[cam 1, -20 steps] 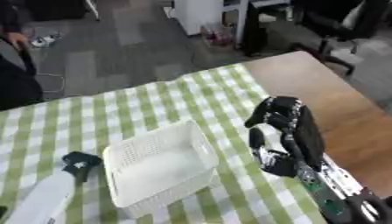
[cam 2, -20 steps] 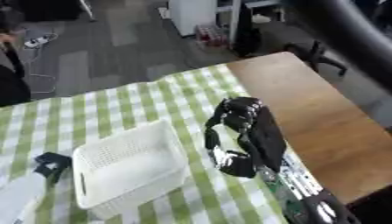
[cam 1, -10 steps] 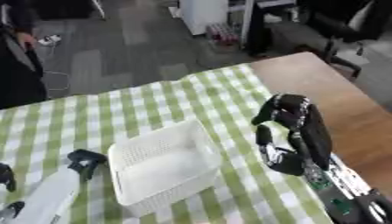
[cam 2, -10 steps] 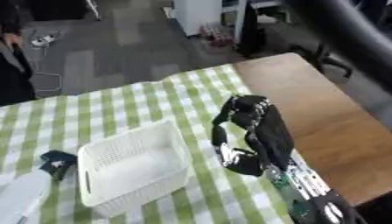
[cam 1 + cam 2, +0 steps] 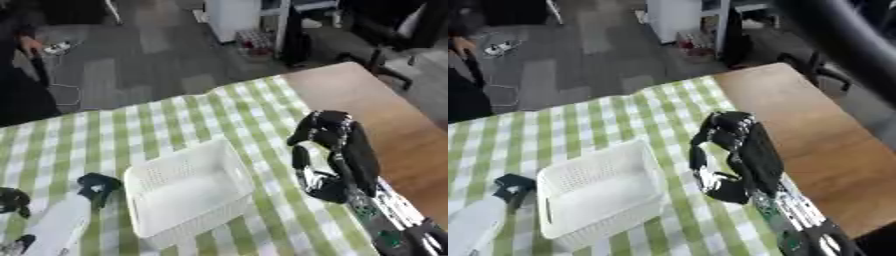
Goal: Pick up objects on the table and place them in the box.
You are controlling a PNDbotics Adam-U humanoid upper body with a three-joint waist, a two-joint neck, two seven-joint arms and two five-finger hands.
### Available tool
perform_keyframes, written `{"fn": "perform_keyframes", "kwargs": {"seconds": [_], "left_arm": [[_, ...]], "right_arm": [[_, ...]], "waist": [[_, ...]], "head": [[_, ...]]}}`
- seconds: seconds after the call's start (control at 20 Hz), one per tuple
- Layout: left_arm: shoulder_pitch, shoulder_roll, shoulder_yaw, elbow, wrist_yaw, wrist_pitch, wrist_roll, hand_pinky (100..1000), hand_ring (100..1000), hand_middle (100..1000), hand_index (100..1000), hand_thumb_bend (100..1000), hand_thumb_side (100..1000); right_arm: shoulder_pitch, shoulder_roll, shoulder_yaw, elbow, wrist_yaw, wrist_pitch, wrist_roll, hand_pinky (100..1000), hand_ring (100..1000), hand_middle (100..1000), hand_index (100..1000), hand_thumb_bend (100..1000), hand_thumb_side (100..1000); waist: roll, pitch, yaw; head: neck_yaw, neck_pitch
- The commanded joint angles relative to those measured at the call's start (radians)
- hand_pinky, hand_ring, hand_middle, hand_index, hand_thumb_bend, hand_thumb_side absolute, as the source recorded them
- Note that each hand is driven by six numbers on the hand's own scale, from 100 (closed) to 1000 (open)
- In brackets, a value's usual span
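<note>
Your right hand [image 5: 337,150] hangs over the green-checked cloth [image 5: 201,120] just right of the white box [image 5: 188,192] — fingers [image 5: 325,125] curled, grasping nothing. A white bottle with a black cap [image 5: 66,220] lies on the bench left of the box, close beside it — left hand [image 5: 12,200] barely shows at the frame edge, fingers' state unclear.

You have a wooden table [image 5: 398,125] whose bare top shows only to the right of the green-and-white checked cloth [image 5: 201,120] spread over the remainder. On that cloth sits a white perforated box [image 5: 188,192]. Just left of the box lies a white bottle with a black top [image 5: 66,215], the top nearest the box.
</note>
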Motion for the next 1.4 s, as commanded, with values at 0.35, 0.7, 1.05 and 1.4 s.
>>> {"fn": "perform_keyframes", "kwargs": {"seconds": [0.35,0.7,1.05,1.4], "left_arm": [[-0.018,0.004,-0.012,0.017,-0.012,-0.157,-0.119,893,996,1000,992,378,1000],[-0.018,-0.01,-0.014,0.043,-0.065,-0.157,-0.119,913,1000,1000,984,359,1000],[-0.021,-0.015,-0.017,0.05,-0.094,-0.157,-0.119,884,994,1000,968,338,1000],[-0.02,-0.018,-0.021,0.059,-0.114,-0.158,-0.119,874,989,997,962,346,1000]], "right_arm": [[-0.012,-0.024,-0.007,-0.014,-0.008,0.0,0.006,245,379,422,490,100,952],[-0.018,-0.027,-0.011,-0.014,-0.015,-0.001,0.008,247,380,423,490,100,953],[-0.021,-0.031,-0.014,-0.014,-0.022,-0.001,0.013,251,383,426,490,100,953],[-0.023,-0.032,-0.016,-0.014,-0.024,0.0,0.014,255,388,429,490,100,954]], "waist": [[0.002,-0.006,-0.004],[0.004,-0.006,-0.009],[0.006,-0.007,-0.013],[0.006,-0.007,-0.015]], "head": [[0.004,-0.016],[0.009,-0.013],[0.016,-0.01],[0.018,-0.009]]}}
